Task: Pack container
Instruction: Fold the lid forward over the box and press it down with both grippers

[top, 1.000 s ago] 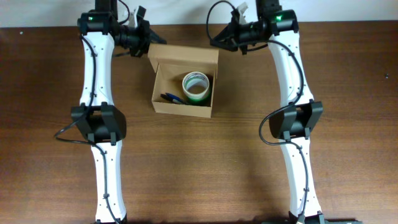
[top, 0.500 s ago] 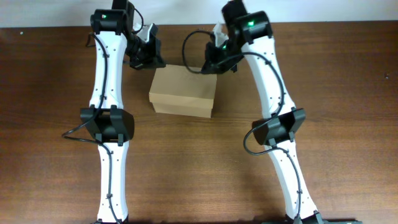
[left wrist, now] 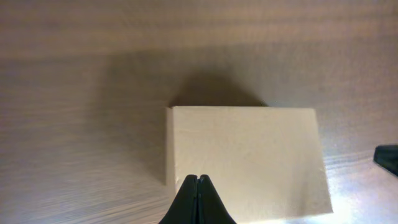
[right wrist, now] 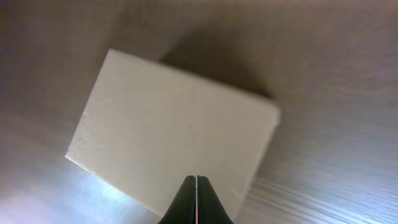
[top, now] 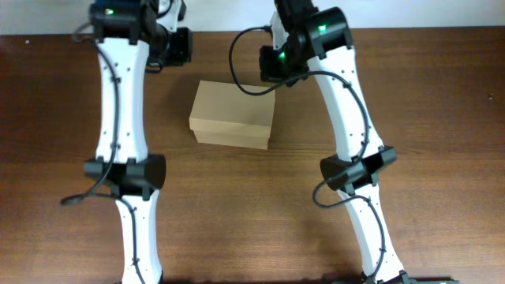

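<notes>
The container (top: 233, 113) is a tan cardboard box with its lid shut, on the brown table at the back middle. It also shows from above in the left wrist view (left wrist: 245, 155) and the right wrist view (right wrist: 168, 143). My left gripper (left wrist: 198, 178) is shut and empty, raised above the box; in the overhead view it is behind the box's left corner (top: 177, 46). My right gripper (right wrist: 196, 179) is shut and empty, raised above the box; in the overhead view it is behind the box's right corner (top: 278, 67). The box's contents are hidden.
The wooden table (top: 442, 118) stretches around the box. A pale wall edge (top: 426, 14) runs along the back. Both arms reach from the front edge up either side of the box.
One second ago the box stood open with a tape roll and pens inside. The lid closed by half a second ago. Since then both grippers have lifted up from the box.
</notes>
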Action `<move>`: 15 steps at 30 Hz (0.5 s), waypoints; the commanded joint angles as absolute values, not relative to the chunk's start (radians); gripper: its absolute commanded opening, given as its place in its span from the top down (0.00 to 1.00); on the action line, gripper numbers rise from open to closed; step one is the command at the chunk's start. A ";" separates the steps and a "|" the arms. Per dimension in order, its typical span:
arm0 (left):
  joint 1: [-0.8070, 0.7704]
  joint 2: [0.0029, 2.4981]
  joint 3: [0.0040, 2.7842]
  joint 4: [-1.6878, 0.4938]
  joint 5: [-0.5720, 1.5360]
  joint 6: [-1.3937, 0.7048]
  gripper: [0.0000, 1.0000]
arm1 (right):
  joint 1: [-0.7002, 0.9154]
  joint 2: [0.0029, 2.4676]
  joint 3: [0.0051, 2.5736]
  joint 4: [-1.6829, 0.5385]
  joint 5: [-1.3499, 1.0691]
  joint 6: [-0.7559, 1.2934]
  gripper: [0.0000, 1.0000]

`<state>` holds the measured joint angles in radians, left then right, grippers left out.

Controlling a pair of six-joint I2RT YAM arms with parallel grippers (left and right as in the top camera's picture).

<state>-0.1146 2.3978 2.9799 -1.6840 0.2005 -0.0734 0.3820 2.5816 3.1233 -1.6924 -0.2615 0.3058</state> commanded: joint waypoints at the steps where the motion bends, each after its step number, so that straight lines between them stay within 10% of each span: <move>1: -0.134 2.332 2.997 -1.687 0.096 -0.051 0.98 | 0.416 2.486 3.139 -1.699 -0.117 0.284 0.96; 15: -0.144 2.305 2.713 -1.687 0.097 -0.028 0.98 | 0.451 2.471 2.884 -1.699 -0.073 0.264 0.96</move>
<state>-0.1402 2.3077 2.7674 -1.6840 0.1131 -0.0448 0.4271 2.4737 2.9162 -1.6924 -0.1116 0.2783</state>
